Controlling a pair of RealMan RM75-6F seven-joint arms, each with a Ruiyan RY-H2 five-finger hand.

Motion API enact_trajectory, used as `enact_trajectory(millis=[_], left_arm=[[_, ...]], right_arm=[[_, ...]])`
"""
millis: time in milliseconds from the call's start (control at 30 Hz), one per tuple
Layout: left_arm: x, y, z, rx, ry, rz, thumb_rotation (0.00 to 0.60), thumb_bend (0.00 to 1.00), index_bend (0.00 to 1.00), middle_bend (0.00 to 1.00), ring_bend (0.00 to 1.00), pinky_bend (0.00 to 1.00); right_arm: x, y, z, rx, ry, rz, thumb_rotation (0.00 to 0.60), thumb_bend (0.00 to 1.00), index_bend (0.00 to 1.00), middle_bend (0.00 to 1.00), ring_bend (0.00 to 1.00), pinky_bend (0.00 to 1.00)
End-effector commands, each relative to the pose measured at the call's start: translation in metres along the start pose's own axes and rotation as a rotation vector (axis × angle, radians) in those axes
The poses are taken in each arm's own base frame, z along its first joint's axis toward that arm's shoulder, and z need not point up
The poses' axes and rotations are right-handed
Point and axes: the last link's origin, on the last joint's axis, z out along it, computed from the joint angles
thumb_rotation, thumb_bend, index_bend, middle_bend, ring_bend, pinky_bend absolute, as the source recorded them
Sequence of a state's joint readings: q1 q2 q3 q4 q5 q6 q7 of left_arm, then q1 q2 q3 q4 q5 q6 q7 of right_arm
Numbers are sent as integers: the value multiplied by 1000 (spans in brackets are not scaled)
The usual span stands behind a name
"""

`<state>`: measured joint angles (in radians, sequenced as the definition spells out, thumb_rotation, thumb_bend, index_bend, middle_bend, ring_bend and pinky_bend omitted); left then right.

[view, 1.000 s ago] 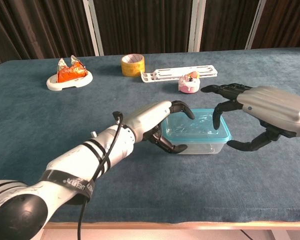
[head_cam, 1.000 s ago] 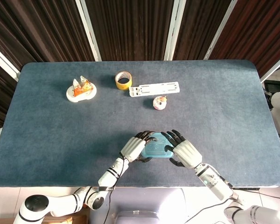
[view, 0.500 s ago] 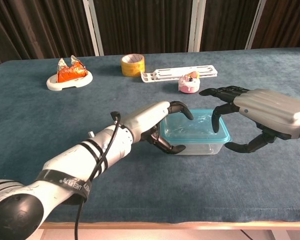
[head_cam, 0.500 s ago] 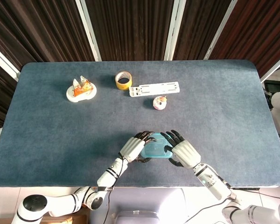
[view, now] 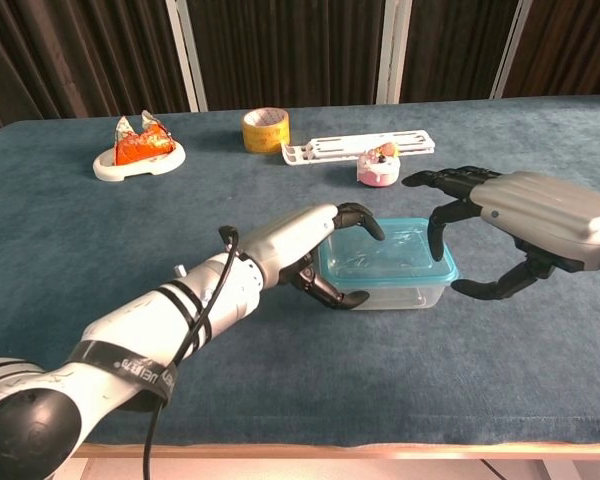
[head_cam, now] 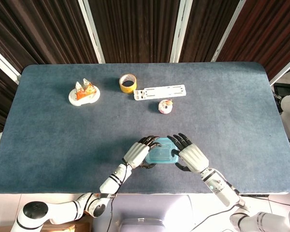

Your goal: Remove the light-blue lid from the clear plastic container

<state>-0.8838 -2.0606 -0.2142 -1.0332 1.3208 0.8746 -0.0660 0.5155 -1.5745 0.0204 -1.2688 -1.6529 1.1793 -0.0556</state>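
Note:
The clear plastic container [view: 390, 288] with its light-blue lid [view: 385, 257] stands near the table's front edge, also seen from above as the lid [head_cam: 159, 154]. My left hand [view: 305, 245] grips the container's left end, with fingers curled over the lid and the thumb against the front wall. My right hand [view: 525, 225] hovers at the right end with fingers spread. One of its fingertips [view: 436, 243] reaches the lid's right rim, and its thumb stays off the container. From above, the left hand [head_cam: 137, 153] and right hand [head_cam: 192, 157] flank the lid.
At the back stand a yellow tape roll [view: 265, 129], a white slotted strip [view: 360, 149], a small pink cake toy [view: 378, 166] and a white dish [view: 135, 163] with an orange packet. The table's front edge runs close behind both forearms.
The container has slid a little to the left together with my left hand. My right hand has shifted slightly, its fingertips staying at the lid's right rim.

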Motion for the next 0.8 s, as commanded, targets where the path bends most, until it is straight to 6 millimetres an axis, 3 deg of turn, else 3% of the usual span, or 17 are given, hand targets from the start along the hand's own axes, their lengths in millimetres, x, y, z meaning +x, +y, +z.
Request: enact_trajectory(millis=[33, 500, 800], left_arm=[[-1, 0, 0, -3, -2, 5, 600, 345, 389, 564, 415, 495], [-5, 0, -5, -17, -12, 12, 600, 345, 389, 571, 421, 501], [-3, -1, -10, -27, -12, 10, 600, 347, 389, 575, 423, 504]], right_arm=[[1, 0, 0, -3, 4, 7, 600, 431, 611, 150, 0, 0], [11, -2, 10, 1, 78, 38, 600, 430, 611, 171, 0, 11], [6, -6, 20, 5, 112, 44, 600, 466, 635, 201, 0, 42]])
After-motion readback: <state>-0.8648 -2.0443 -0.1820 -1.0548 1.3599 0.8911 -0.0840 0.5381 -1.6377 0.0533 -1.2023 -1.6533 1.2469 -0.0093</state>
